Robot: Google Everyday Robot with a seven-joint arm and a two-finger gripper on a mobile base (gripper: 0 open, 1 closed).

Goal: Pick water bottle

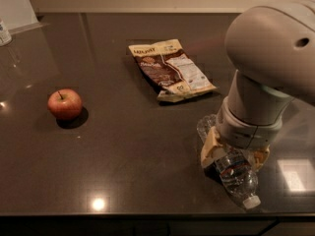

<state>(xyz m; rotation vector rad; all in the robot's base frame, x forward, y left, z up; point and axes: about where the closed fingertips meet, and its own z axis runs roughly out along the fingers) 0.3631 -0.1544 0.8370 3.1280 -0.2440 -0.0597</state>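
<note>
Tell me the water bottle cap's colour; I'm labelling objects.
White cap, best in the camera view; the gripper sits over the water bottle.

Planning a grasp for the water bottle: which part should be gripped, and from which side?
Grip the water bottle across its ribbed mid-body, coming from above: it lies flat on the table, cap toward the near edge. The end effector is over that section.
</note>
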